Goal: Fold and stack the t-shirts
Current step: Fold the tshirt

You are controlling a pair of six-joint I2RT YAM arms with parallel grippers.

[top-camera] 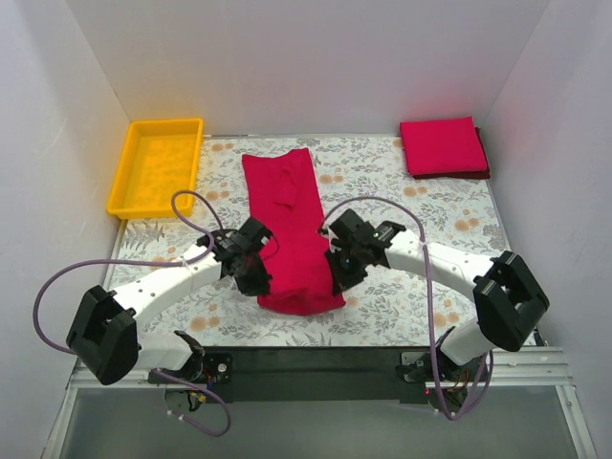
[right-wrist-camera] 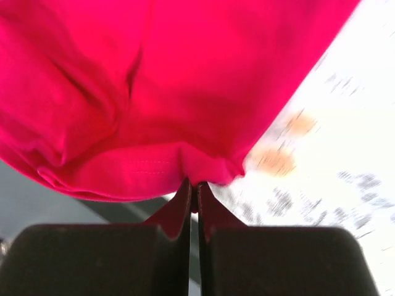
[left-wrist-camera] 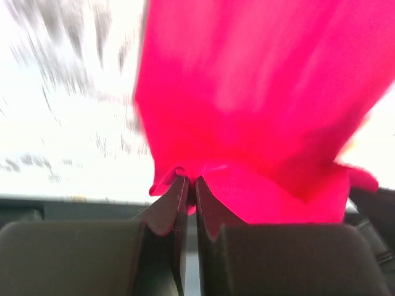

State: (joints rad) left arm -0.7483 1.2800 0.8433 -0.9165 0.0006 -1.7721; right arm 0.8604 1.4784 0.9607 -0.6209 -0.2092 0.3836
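Red shirt [top-camera: 285,206], centre of the top view, lying as a long narrow strip on the flower-patterned counter [top-camera: 402,191], with its near hem gathered at lower centre. Left pincer [left-wrist-camera: 190,182] and right pincer [right-wrist-camera: 194,185] are each closed tight on a corner of that hem, with cloth bunched between the tips. The fabric looks soft, light and limp, and is likely to sag and crease between holds; hems and corners should give the surest grip. A folded shirt [top-camera: 442,146] lies at upper right, and a rigid yellow plastic tray [top-camera: 156,164] at upper left.
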